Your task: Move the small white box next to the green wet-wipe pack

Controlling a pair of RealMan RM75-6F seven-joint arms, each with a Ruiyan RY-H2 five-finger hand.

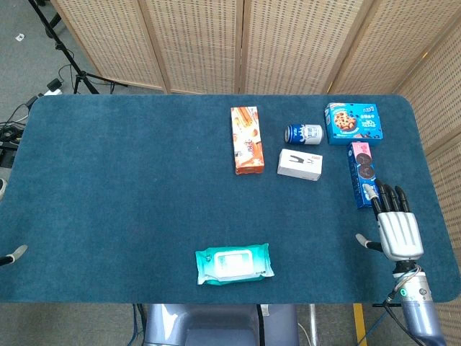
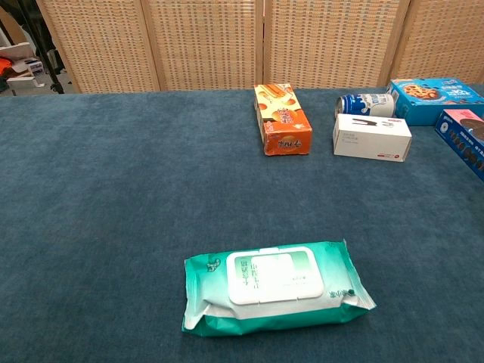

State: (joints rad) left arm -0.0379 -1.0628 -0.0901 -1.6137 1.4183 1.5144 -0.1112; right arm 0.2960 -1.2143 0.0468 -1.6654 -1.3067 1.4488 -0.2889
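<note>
The small white box [image 1: 300,164] [image 2: 372,138] lies flat at the back right of the blue table [image 1: 130,180]. Near the front edge, at the middle, lies the green wet-wipe pack [image 1: 234,263] [image 2: 276,286] with its white lid up. In the head view my right hand [image 1: 400,231] is at the front right, fingers stretched out and thumb apart, holding nothing. It is well to the right of the pack and in front of the white box. Only a grey tip of my left hand [image 1: 14,254] shows at the far left edge. The chest view shows neither hand.
An orange snack box [image 1: 245,140] [image 2: 282,119] lies left of the white box. A blue can [image 1: 303,133] [image 2: 364,103] lies on its side just behind the white box. A blue cookie box [image 1: 353,123] and a long blue biscuit box [image 1: 362,173] lie to its right, near my right fingertips.
</note>
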